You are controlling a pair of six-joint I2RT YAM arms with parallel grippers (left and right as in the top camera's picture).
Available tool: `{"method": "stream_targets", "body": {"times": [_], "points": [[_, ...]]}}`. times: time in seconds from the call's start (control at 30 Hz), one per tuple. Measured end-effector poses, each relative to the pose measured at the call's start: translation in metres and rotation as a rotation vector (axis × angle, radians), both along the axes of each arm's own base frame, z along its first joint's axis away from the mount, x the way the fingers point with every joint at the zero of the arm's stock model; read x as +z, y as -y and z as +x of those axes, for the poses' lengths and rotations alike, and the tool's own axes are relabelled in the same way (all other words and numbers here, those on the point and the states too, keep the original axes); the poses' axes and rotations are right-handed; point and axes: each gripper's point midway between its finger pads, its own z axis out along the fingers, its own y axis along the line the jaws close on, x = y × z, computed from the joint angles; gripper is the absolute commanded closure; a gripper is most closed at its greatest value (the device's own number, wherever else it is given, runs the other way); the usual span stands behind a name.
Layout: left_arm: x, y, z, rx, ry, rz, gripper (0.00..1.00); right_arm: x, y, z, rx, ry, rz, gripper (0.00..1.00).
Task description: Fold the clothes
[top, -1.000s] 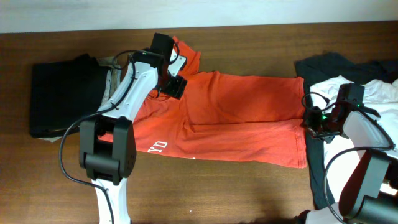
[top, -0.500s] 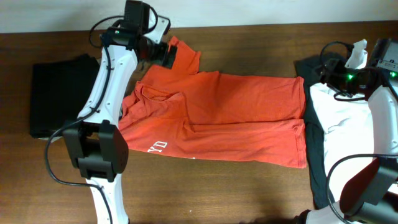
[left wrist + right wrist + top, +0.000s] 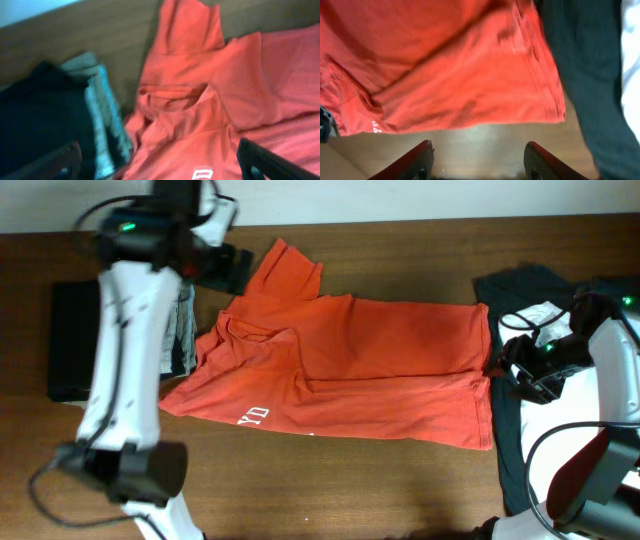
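The left fingers [image 3: 260,160] are spread wide, holding nothing, above the bunched collar [image 3: 172,92] of the orange T-shirt [image 3: 380,360]. The right fingers [image 3: 415,162] are also spread and empty, over its hem [image 3: 555,100]. The T-shirt lies half-folded along the counter [image 3: 380,480]. The hem touches a dark garment [image 3: 585,65], so a careless pinch could lift both. Grabbing only the top layer would likely undo the fold.

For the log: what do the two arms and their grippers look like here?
Both arms have white links between black joint housings, with thin black cables looping alongside. The left arm and right arm each show a small green light. The left gripper and right gripper have dark, blunt fingers.
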Motion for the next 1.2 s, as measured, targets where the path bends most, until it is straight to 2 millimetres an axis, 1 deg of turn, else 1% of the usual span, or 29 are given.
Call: {"method": "stream_targets", "body": {"times": [0.03,0.07,0.1,0.13,0.17,0.2,0.23,0.27,0.3,0.33,0.37,0.4,0.5,0.53,0.57,0.6,0.63,0.67,0.73,0.77,0.83,0.9,0.93,0.97,1.0,1.07,1.13,1.17,1.2], "points": [[0.019,-0.022,-0.025,0.058,-0.016,0.003,0.01,-0.013,-0.004,-0.01,-0.002,-0.039,0.015,0.38],[0.021,-0.038,-0.042,0.109,-0.061,0.009,0.01,-0.03,-0.007,-0.017,-0.013,-0.057,0.019,0.39],[0.01,-0.05,-0.062,0.147,-0.161,0.019,0.01,-0.059,-0.013,-0.032,-0.041,-0.113,0.036,0.39],[-0.007,-0.063,-0.075,0.198,-0.259,0.024,0.01,-0.093,-0.02,-0.051,-0.085,-0.167,0.045,0.39],[-0.015,-0.065,-0.077,0.211,-0.288,0.022,0.01,-0.101,-0.024,-0.062,-0.099,-0.206,0.056,0.39],[-0.025,-0.066,-0.079,0.217,-0.319,0.022,0.01,-0.116,-0.024,-0.062,-0.134,-0.183,0.043,0.39],[-0.046,-0.066,-0.091,0.221,-0.407,0.03,0.02,-0.128,-0.028,-0.069,-0.175,-0.196,0.052,0.44],[-0.062,-0.066,-0.096,0.223,-0.456,0.035,0.02,-0.128,-0.028,-0.066,-0.216,-0.175,0.045,0.58],[-0.087,-0.066,-0.104,0.225,-0.525,0.042,0.02,-0.13,-0.027,-0.064,-0.256,-0.152,0.039,0.75],[-0.114,-0.067,-0.111,0.235,-0.582,0.046,0.02,-0.131,-0.027,-0.061,-0.276,-0.136,0.042,0.84],[-0.136,-0.068,-0.114,0.254,-0.607,0.04,0.02,-0.132,-0.027,-0.057,-0.282,-0.122,0.046,0.88],[-0.168,-0.073,-0.13,0.286,-0.673,0.042,0.04,-0.134,-0.028,-0.056,-0.277,-0.117,0.052,0.89],[-0.223,-0.083,-0.161,0.353,-0.765,0.026,0.11,-0.134,-0.027,-0.056,-0.256,-0.117,0.051,0.91],[-0.239,-0.087,-0.161,0.38,-0.74,0.013,0.17,-0.134,-0.027,-0.056,-0.255,-0.117,0.05,0.9],[-0.256,-0.089,-0.153,0.408,-0.686,-0.002,0.38,-0.134,-0.027,-0.056,-0.242,-0.115,0.049,0.9],[-0.264,-0.089,-0.159,0.432,-0.693,-0.005,0.58,-0.134,-0.028,-0.057,-0.236,-0.113,0.049,0.9],[-0.27,-0.089,-0.16,0.445,-0.687,-0.008,0.82,-0.134,-0.028,-0.057,-0.228,-0.11,0.048,0.9],[-0.273,-0.087,-0.16,0.458,-0.675,-0.024,1.0,-0.134,-0.028,-0.057,-0.218,-0.107,0.047,0.9],[-0.273,-0.081,-0.161,0.482,-0.665,-0.061,1.0,-0.134,-0.028,-0.057,-0.206,-0.103,0.046,0.91],[-0.272,-0.081,-0.168,0.492,-0.692,-0.056,1.0,-0.134,-0.028,-0.059,-0.194,-0.107,0.046,0.92],[-0.269,-0.08,-0.207,0.51,-0.84,-0.016,1.0,-0.132,-0.026,-0.072,-0.182,-0.168,0.019,0.94],[-0.259,-0.084,-0.232,0.517,-0.929,0.034,1.0,-0.119,-0.025,-0.09,-0.167,-0.265,-0.004,0.96],[-0.251,-0.089,-0.237,0.517,-0.931,0.071,0.84,-0.113,-0.024,-0.091,-0.166,-0.277,-0.007,0.95],[-0.24,-0.096,-0.241,0.519,-0.913,0.106,0.65,-0.11,-0.022,-0.09,-0.17,-0.278,-0.014,0.9],[-0.232,-0.099,-0.238,0.524,-0.871,0.118,0.46,-0.11,-0.02,-0.087,-0.178,-0.269,-0.023,0.78],[-0.225,-0.105,-0.237,0.534,-0.842,0.146,0.37,-0.113,-0.012,-0.082,-0.176,-0.248,-0.066,0.59],[-0.222,-0.106,-0.244,0.532,-0.87,0.157,0.35,-0.111,-0.004,-0.079,-0.171,-0.242,-0.107,0.49],[-0.216,-0.106,-0.246,0.531,-0.888,0.161,0.35,-0.106,0.0,-0.075,-0.158,-0.232,-0.122,0.49],[-0.203,-0.105,-0.234,0.532,-0.862,0.148,0.32,-0.098,0.006,-0.063,-0.142,-0.192,-0.138,0.49]]}}
